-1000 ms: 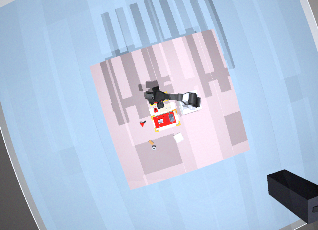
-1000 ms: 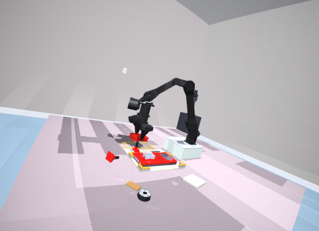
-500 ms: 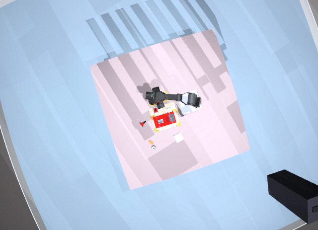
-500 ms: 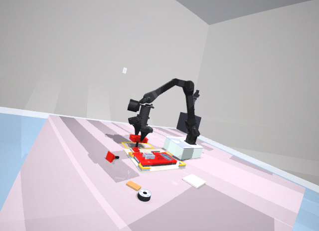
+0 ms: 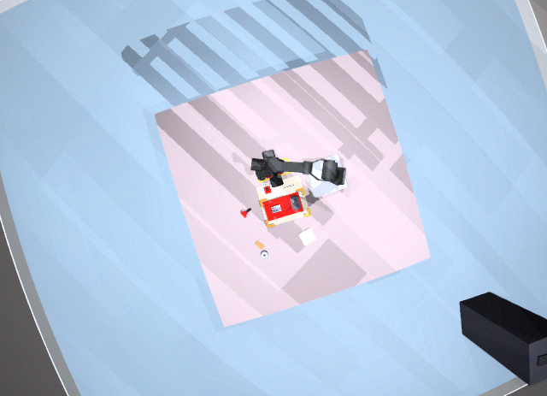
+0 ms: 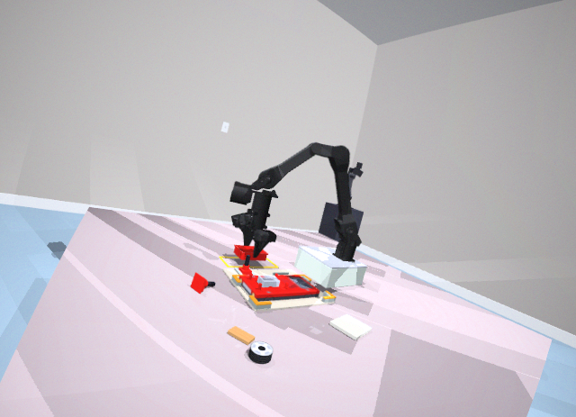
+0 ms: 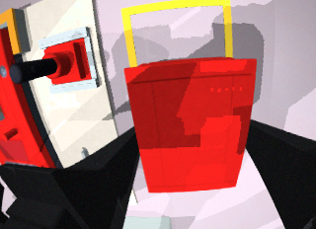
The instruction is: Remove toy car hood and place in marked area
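The hood, a red shallow box-like cover (image 6: 250,253) (image 7: 190,125), is between the two black fingers of my gripper (image 5: 268,178) (image 6: 251,250) (image 7: 190,127), which is shut on it. The hood is off the car and a little above the table, over the marked area, a yellow outline (image 6: 223,261) (image 7: 176,5). In the wrist view the hood hides the near part of the outline. The red toy car (image 5: 271,214) (image 6: 279,290) sits on its cream base board beside the marked area, with a grey block exposed on it. The arm mostly covers the hood in the top view.
A red piece with a black peg (image 5: 267,189) (image 7: 69,64) stands on the board near the gripper. Another red piece (image 5: 244,213) (image 6: 199,283) lies left of the car. An orange block (image 6: 240,335), a wheel (image 6: 261,351) and a white tile (image 6: 350,326) lie in front.
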`<state>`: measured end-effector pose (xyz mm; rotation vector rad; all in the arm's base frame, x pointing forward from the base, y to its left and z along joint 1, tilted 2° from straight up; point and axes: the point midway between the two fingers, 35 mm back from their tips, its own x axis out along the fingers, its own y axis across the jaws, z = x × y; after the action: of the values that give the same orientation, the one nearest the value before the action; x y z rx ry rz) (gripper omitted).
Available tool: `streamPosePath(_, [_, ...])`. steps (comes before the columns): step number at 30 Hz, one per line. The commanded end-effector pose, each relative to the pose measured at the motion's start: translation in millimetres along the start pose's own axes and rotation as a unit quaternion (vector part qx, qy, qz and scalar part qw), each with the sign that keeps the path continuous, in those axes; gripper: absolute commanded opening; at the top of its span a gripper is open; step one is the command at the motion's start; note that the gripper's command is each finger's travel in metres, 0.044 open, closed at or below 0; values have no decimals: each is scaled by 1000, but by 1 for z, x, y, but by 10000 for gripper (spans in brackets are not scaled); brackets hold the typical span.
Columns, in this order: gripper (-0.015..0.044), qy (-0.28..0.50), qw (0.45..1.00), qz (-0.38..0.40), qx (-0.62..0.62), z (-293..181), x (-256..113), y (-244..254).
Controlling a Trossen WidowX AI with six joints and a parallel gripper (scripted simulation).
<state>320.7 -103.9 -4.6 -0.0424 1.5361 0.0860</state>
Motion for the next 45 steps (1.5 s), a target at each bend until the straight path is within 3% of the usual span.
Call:
streamPosePath(1, [0, 4, 1000, 0, 1, -2, 3, 0])
streamPosePath(45, [0, 4, 1000, 0, 1, -3, 23, 0])
